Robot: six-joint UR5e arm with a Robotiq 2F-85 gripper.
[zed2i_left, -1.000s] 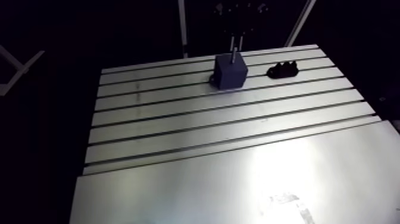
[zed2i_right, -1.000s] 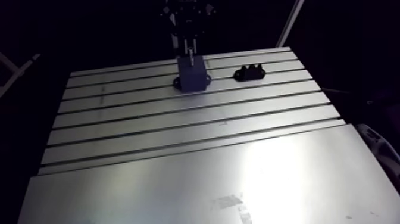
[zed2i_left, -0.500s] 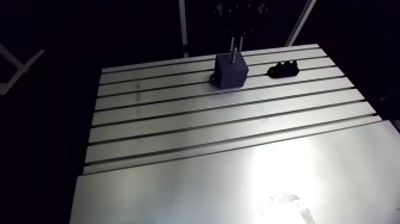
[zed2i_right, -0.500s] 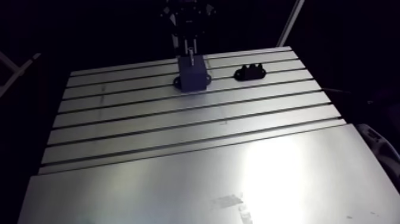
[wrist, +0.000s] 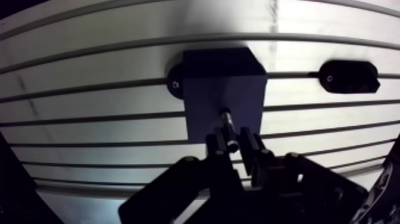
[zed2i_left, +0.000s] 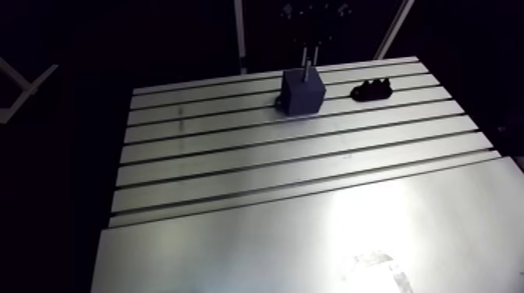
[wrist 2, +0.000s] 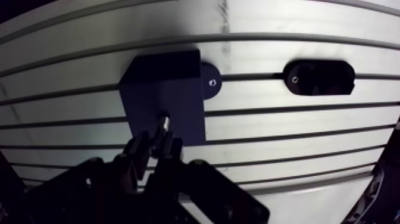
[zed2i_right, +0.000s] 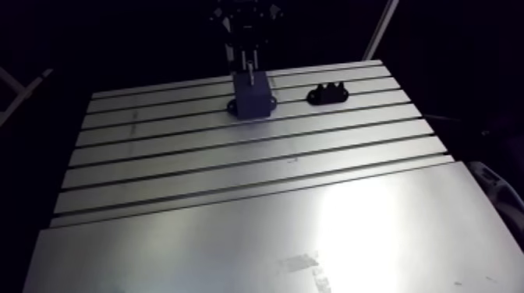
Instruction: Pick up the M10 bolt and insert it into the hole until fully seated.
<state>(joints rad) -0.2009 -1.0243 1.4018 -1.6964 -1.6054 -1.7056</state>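
Observation:
A dark blue block [wrist: 223, 89] stands on the slotted aluminium table [zed2i_left: 273, 164] near its far edge, fixed by a round foot [wrist: 174, 84] at each of two opposite sides. My gripper [wrist: 232, 140] hangs straight above the block, shut on the M10 bolt [wrist: 227, 121]. The bolt's shank points down between the fingers, and its tip sits at or just over the block's top face. The hole itself is hidden behind the bolt. In the arm view the bolt [zed2i_left: 309, 65] shows as a thin bright rod above the block [zed2i_left: 302, 93].
A small black holder [zed2i_left: 370, 91] lies on the table to the right of the block, a short way off. Long slots run across the table's far half. The near half is a smooth plate [zed2i_left: 312, 241] with a bright glare.

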